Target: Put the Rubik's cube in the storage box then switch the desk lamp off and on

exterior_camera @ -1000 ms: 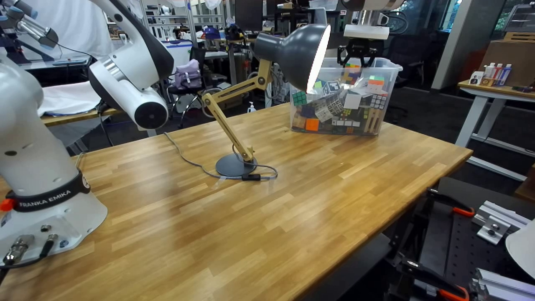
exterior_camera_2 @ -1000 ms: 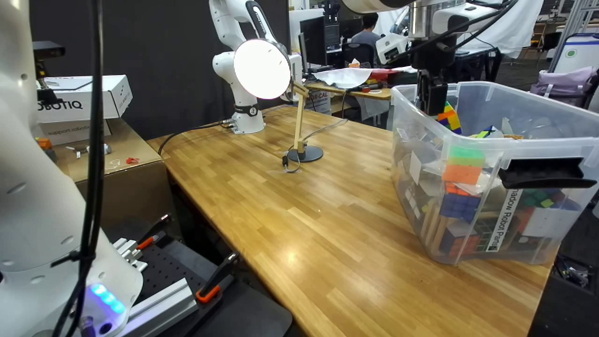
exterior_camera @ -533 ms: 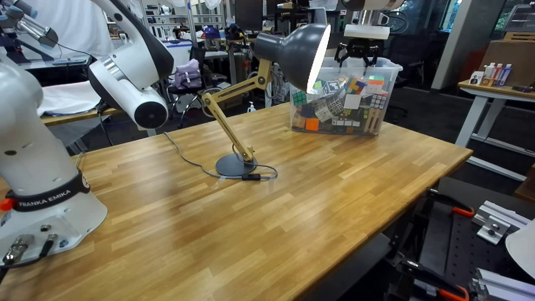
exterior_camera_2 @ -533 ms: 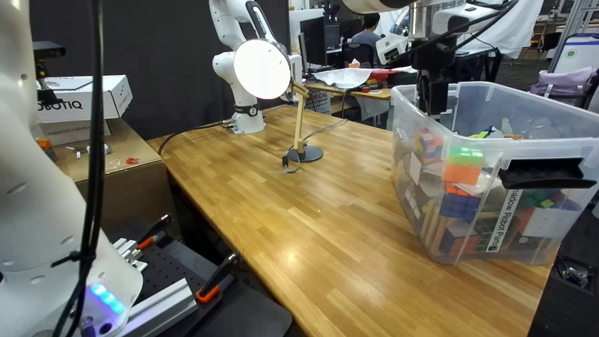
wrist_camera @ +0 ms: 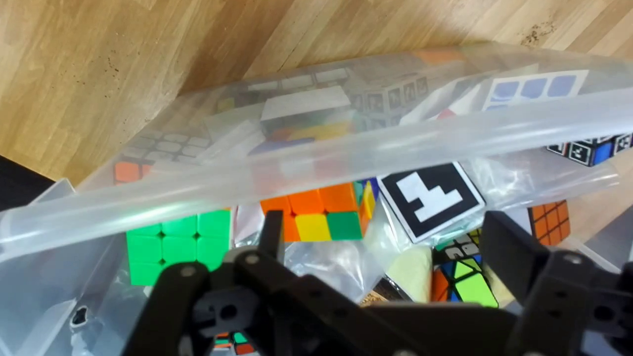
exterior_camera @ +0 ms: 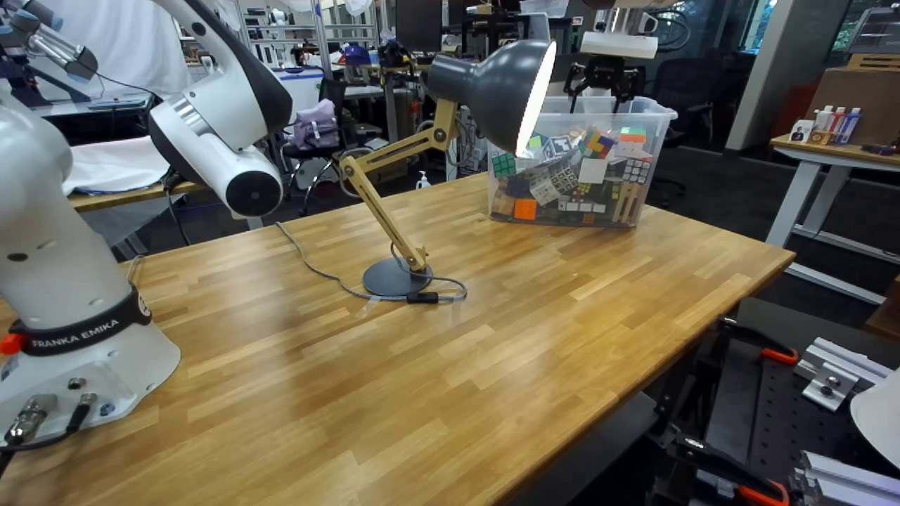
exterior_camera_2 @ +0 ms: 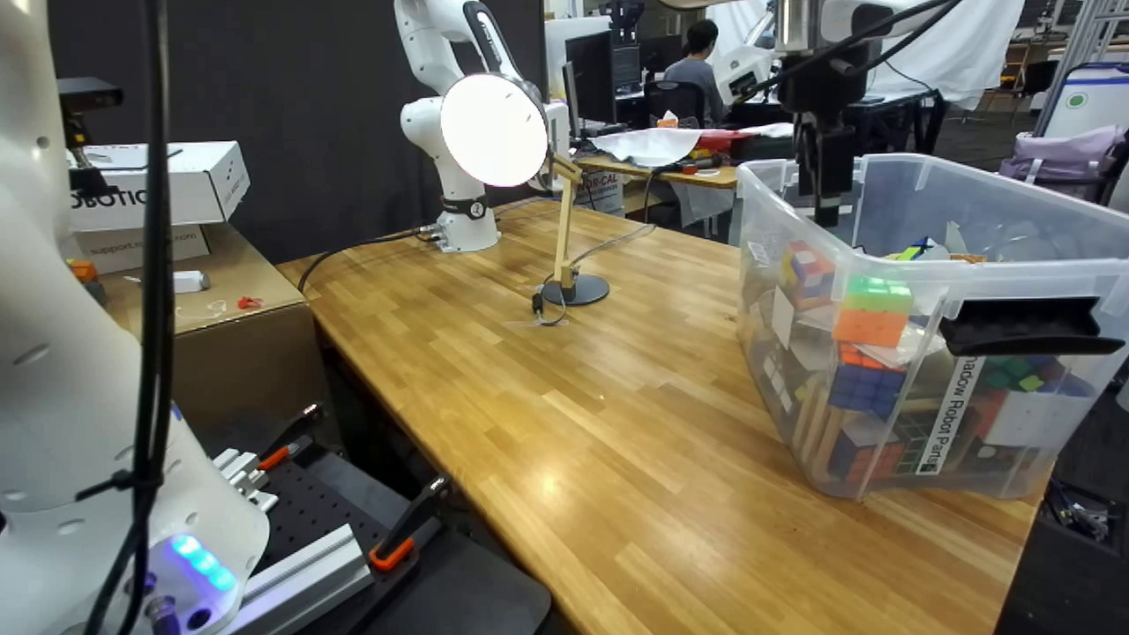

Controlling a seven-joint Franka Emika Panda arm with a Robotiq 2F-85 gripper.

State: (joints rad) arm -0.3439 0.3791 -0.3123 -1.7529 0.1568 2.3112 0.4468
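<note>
- I've got one end effector [exterior_camera: 595,107] over the box [exterior_camera_2: 997,207]; its two fingers [wrist_camera: 271,232] are spread wide apart.
- One cube [wrist_camera: 319,212] for the task: it lies inside the box, near one wall, and I can see it in both exterior views.
- That box is clear and stands on the surface [exterior_camera: 492,372]; I make out one black handle [exterior_camera_2: 1028,326] and one printed label [exterior_camera_2: 951,414] on it.
- In my wrist view I count one green cube [wrist_camera: 180,242] and one black-and-white tag [wrist_camera: 430,198] near the task's cube; the other pieces [wrist_camera: 474,289] overlap too much for me to count.
- One lamp [exterior_camera: 443,128], lit, on the same surface, with one black switch [exterior_camera: 422,298] lying just beside its base [exterior_camera: 390,279].
- One white arm [exterior_camera: 42,211] besides mine, standing on the surface.
- Two clamps [exterior_camera_2: 393,555] with orange grips near the surface's edge.
- One person [exterior_camera_2: 697,73] sitting in the background.
</note>
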